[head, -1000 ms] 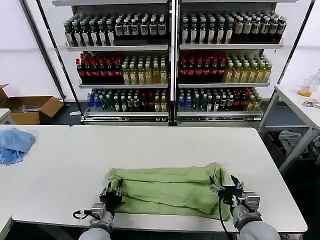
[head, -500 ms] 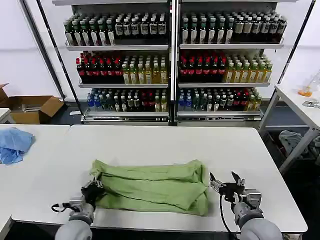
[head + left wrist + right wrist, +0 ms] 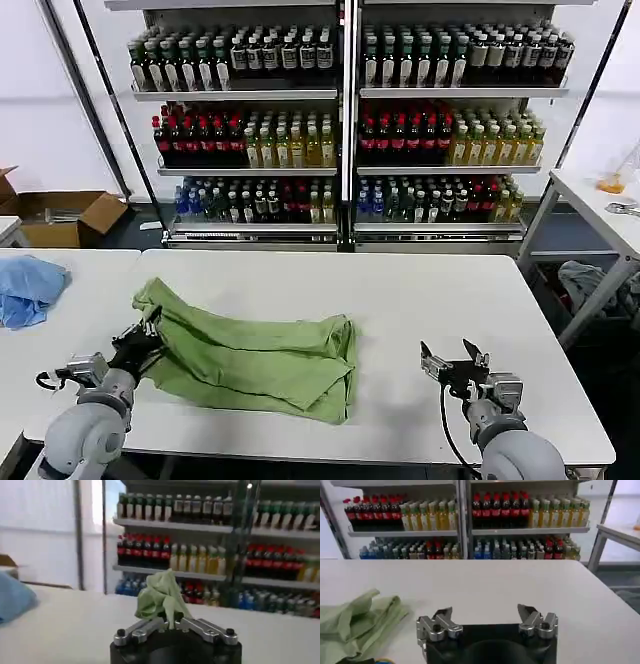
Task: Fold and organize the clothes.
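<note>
The soft light-green folded shirt (image 3: 255,358) is lying on the white table (image 3: 400,300), in the lower left-centre of the head view, as a long flat bundle of several layers. Its left end is rising off the surface, because the left gripper (image 3: 143,340) is holding it there, with its jaws clamped on a bunch of the fabric. In the left wrist view the cloth (image 3: 161,597) is standing up crumpled between the closed jaws of this gripper (image 3: 170,622).

The shirt is looking light and very limp. It is sagging and wrinkling where it is held, so I think it is going to lose its folds if it is pulled by one point only. The cloth is not slippery and not fragile, but a thin pinch can catch only the top layer. The better places to take hold are probably the thick folded edges or corners, with all layers together.

The right gripper (image 3: 455,365) is waiting near the lower right of the head view, well apart from the shirt's right end, and its jaws are wide apart and holding nothing (image 3: 487,622). A blue cloth (image 3: 28,288) is lying at the left edge.
</note>
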You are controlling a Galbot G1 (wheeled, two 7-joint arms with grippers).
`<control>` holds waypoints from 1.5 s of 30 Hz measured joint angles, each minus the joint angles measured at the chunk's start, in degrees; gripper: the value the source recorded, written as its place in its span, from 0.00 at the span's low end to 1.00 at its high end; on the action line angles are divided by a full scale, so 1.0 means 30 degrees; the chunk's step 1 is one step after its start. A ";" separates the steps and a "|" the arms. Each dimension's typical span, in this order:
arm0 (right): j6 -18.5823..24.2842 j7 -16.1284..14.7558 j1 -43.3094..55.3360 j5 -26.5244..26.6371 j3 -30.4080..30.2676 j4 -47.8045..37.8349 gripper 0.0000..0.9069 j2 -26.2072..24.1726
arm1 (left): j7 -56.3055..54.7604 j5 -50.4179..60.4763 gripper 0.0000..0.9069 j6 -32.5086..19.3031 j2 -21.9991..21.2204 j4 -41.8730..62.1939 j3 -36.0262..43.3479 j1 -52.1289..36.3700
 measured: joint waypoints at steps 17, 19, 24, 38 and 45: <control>0.0071 -0.0031 0.0334 0.0025 -0.0238 -0.0244 1.00 -0.0195 | 0.0079 -0.4375 0.02 0.1077 -0.2355 -0.1625 0.4522 -0.1317; 0.0074 -0.0030 0.0319 0.0021 -0.0240 -0.0213 1.00 -0.0202 | 0.0071 -0.4169 0.51 0.1078 -0.2744 -0.1354 0.5188 -0.1569; 0.0105 -0.0031 0.0162 0.0016 -0.0144 -0.0095 1.00 -0.0226 | -0.0011 -0.3172 1.00 0.1116 -0.3738 -0.0335 0.6774 -0.2392; 0.0144 -0.0028 -0.0102 -0.0036 0.0065 0.0176 1.00 -0.0127 | 0.0526 -0.1722 1.00 0.1062 -0.5039 0.0251 0.9272 -0.3875; 0.0234 -0.0050 -0.0202 -0.0074 0.0170 0.0213 1.00 0.0048 | 0.0648 -0.1216 1.00 0.0717 -0.4595 -0.0445 0.8766 -0.3408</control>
